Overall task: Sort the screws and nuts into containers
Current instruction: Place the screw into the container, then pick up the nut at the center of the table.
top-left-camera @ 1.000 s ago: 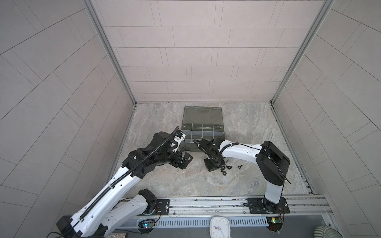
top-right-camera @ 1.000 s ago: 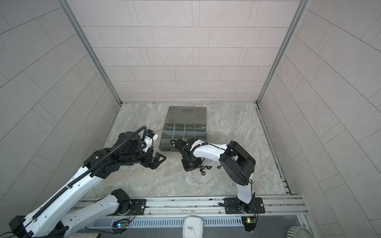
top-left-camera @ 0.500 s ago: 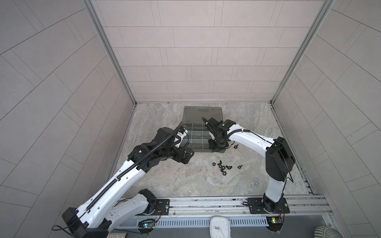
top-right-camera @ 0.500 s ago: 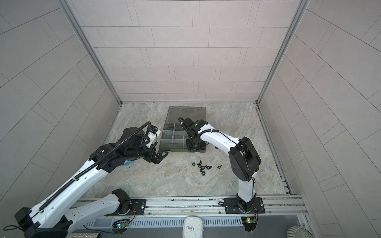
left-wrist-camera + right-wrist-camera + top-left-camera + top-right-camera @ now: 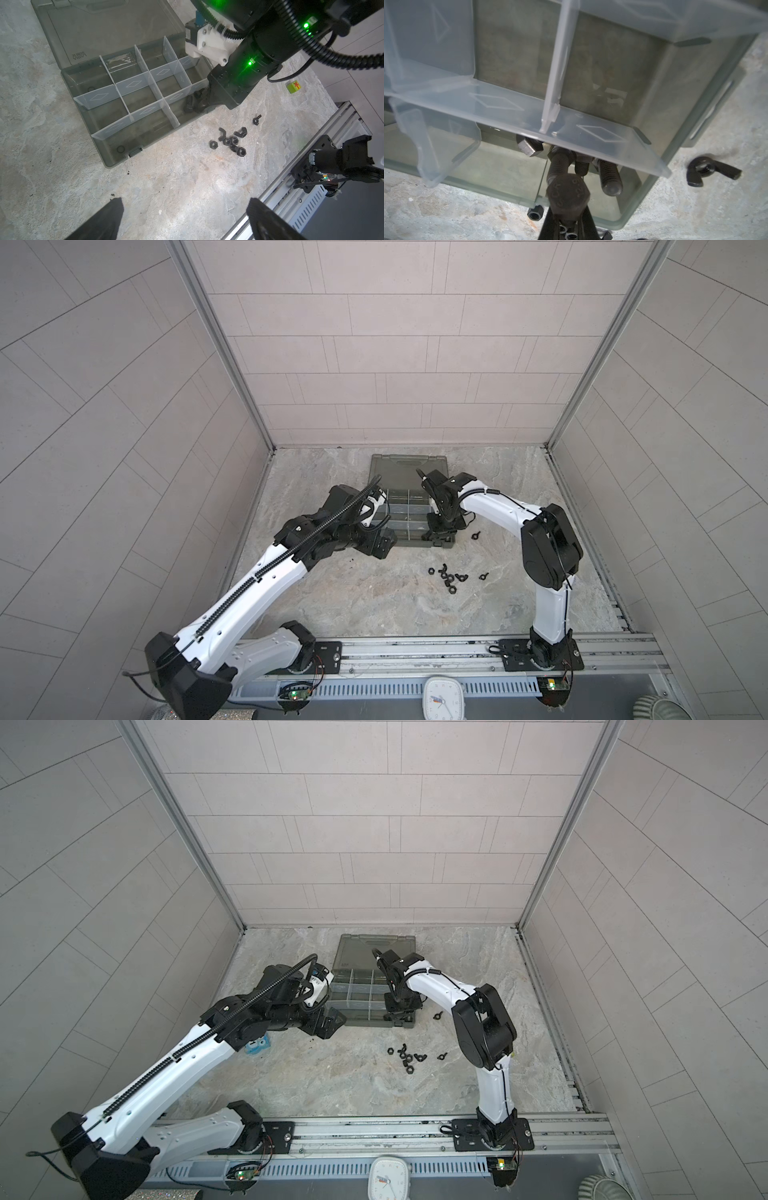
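The olive-grey organiser case [image 5: 409, 466] [image 5: 376, 946] lies open at the back of the floor, and its containers [image 5: 108, 112] have pale dividers. My right gripper [image 5: 440, 533] [image 5: 399, 1013] [image 5: 568, 209] reaches into the near right compartment, shut on a black screw [image 5: 568, 193] by its hex head. More screws [image 5: 189, 102] [image 5: 609, 176] lie in that compartment. Several black nuts [image 5: 451, 574] [image 5: 409, 1054] [image 5: 230, 141] sit loose on the floor in front of the case. One wing nut [image 5: 475, 535] [image 5: 712, 170] lies apart beside it. My left gripper [image 5: 380, 541] [image 5: 187, 218] hangs open and empty left of the case.
A small blue toy [image 5: 257, 1046] lies under the left arm. A green cube [image 5: 293, 87] sits on the floor beyond the right arm. The metal rail [image 5: 415, 649] with both arm bases runs along the front edge. Tiled walls close in the floor on three sides.
My right gripper has moved from the loose pile on the floor up to the case's near right compartment. My left arm has swung a little towards the case, still open.
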### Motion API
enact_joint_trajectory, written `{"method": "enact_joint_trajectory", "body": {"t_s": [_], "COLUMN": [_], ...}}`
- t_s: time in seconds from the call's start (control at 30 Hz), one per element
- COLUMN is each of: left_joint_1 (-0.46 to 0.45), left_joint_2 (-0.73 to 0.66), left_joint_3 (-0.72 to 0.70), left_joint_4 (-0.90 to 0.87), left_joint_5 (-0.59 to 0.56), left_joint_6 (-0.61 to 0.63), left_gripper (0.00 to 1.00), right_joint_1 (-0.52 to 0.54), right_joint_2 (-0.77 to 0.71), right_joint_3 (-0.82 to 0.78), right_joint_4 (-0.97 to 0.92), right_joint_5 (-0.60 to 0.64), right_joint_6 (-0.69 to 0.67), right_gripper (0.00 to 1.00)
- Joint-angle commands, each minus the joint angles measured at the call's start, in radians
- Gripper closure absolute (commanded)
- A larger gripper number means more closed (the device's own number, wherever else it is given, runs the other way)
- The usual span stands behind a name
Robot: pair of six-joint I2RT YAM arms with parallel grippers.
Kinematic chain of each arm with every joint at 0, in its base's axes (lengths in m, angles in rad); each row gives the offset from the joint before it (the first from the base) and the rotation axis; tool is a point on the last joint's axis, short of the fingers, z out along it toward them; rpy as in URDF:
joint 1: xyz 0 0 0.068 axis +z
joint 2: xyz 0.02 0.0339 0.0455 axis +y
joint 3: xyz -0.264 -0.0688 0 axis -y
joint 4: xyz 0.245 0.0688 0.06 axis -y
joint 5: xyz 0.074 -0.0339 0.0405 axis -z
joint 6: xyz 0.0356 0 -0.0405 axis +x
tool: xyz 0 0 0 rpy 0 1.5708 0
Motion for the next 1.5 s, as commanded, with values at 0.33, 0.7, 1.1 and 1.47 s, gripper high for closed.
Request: {"method": "enact_joint_trajectory", "body": {"t_s": [0.33, 0.7, 1.1, 1.47], "left_joint_1": [0.023, 0.016, 0.013, -0.096], "left_joint_2": [0.057, 0.140, 0.250, 0.415], "left_joint_3": [0.046, 0.061, 0.095, 0.098], "left_joint_4": [0.015, 0.048, 0.045, 0.052], "left_joint_5": [0.041, 0.114, 0.142, 0.105], "left_joint_6": [0.007, -0.046, -0.067, -0.107], "left_gripper": [0.00, 0.03, 0.13, 0.13], "right_joint_1": [-0.057, -0.164, -0.208, -0.308], "right_joint_2": [-0.094, -0.327, -0.384, -0.360], "right_joint_3": [0.048, -0.079, -0.172, -0.220], "right_joint_4": [-0.047, -0.118, -0.120, -0.108], "right_joint_5": [-0.023, -0.012, -0.061, -0.125], "right_joint_6": [-0.040, -0.053, -0.068, -0.113], "right_gripper": [0.68, 0.68, 0.69, 0.61]}}
